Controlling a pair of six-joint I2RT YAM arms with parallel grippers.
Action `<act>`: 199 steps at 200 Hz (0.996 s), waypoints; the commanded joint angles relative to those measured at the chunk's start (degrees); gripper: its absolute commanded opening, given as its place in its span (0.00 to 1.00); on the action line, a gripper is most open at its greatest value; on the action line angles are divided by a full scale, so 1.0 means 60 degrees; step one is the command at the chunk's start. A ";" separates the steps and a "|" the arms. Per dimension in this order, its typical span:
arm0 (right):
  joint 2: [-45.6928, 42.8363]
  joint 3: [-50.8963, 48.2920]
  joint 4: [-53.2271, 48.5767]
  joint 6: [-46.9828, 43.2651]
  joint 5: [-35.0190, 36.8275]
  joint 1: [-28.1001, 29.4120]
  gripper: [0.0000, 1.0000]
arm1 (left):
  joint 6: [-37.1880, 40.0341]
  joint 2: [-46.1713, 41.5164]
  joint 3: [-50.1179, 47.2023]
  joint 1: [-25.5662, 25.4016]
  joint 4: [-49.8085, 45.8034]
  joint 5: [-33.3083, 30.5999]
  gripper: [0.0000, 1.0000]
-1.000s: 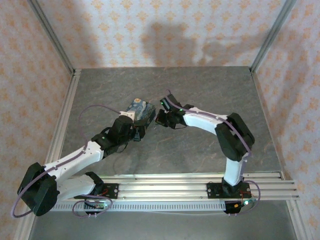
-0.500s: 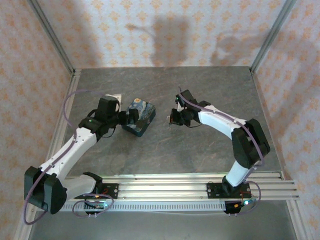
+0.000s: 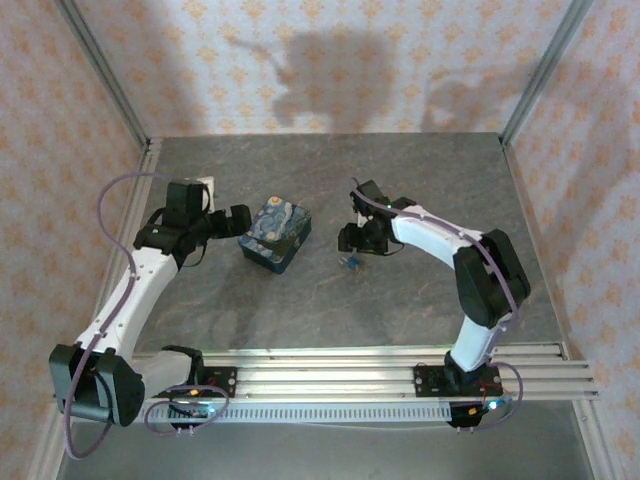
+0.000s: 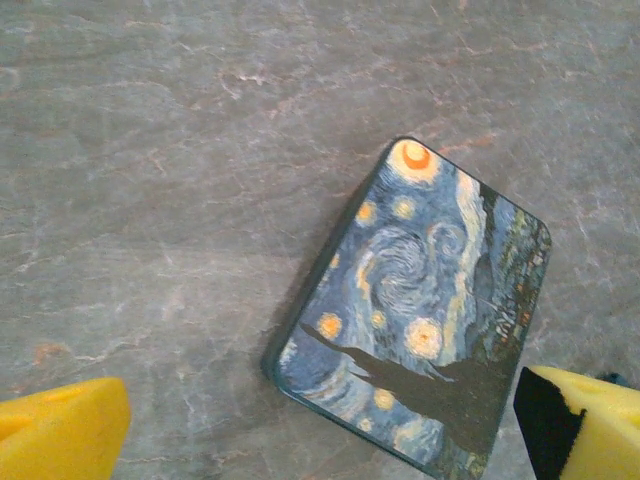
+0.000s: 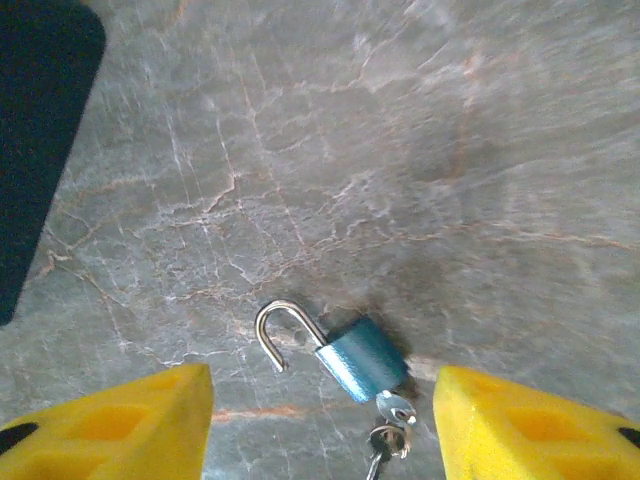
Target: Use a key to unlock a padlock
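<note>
Padlock (image 5: 362, 358), a small blue metal body with its curved steel shackle swung open, lies flat on the grey veined table (image 5: 420, 150). The key (image 5: 392, 410) touches its base, and bare surface lies all around it. Right gripper (image 5: 320, 420) straddles it, yellow fingers parted and gripping nothing; a second ago they were clamped shut beside the box. Left gripper (image 4: 320, 435), spread wide and empty, has backed off to the left of the round-cornered painted box (image 4: 420, 300).

It is a robot test cell in a lab: wallpapered panels (image 3: 330, 60) enclose the grey stone-look tabletop (image 3: 400, 300) beneath the fingers (image 5: 120, 420), and aluminium rails (image 3: 340, 365) carry two arms (image 3: 440, 235).
</note>
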 commanded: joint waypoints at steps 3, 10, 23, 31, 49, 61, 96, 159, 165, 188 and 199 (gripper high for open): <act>-0.1282 0.0625 -0.1050 -0.0555 0.1738 -0.0159 0.67 | 0.0210 -0.0220 0.0485 0.0406 0.0092 -0.0330 1.00; -0.1590 0.0666 -0.1105 -0.0630 0.2335 -0.0168 0.71 | 0.0201 -0.0185 0.0558 0.0533 0.0204 -0.0518 1.00; -0.2215 0.0594 -0.1018 -0.0826 0.3669 -0.0200 0.75 | 0.0230 -0.0048 0.0698 0.0725 0.0485 -0.0830 1.00; -0.2612 0.0485 -0.0881 -0.0873 0.4664 -0.0210 0.81 | 0.0325 0.0069 0.0739 0.0793 0.0768 -0.1027 1.00; -0.3543 -0.0135 -0.0153 -0.1128 0.6843 -0.0291 1.00 | 0.0704 0.0233 0.0446 0.0812 0.1897 -0.1461 1.00; -0.4187 -0.0783 0.0657 -0.1595 0.7687 -0.0491 1.00 | 0.1095 0.0328 0.0102 0.0832 0.2783 -0.1366 1.00; -0.5733 -0.2939 0.2717 -0.1582 0.8383 -0.1978 1.00 | 0.2192 0.1124 -0.0601 0.0847 0.4510 -0.1040 1.00; -0.7241 -0.7978 0.9381 -0.2437 0.7679 -0.3038 1.00 | 0.1844 0.2175 -0.2443 0.0847 0.7566 -0.0966 1.00; -0.7119 -0.8238 0.9842 -0.2522 0.7642 -0.3073 1.00 | 0.1773 0.2180 -0.2789 0.0847 0.8087 -0.1060 1.00; -0.6733 -0.9068 1.1382 -0.2845 0.7421 -0.3164 1.00 | 0.1865 0.1980 -0.3553 0.0820 0.9211 -0.1425 1.00; -0.6641 -0.9415 1.1971 -0.2730 0.7343 -0.3255 1.00 | 0.1939 0.1957 -0.3810 0.0829 0.9840 -0.1425 1.00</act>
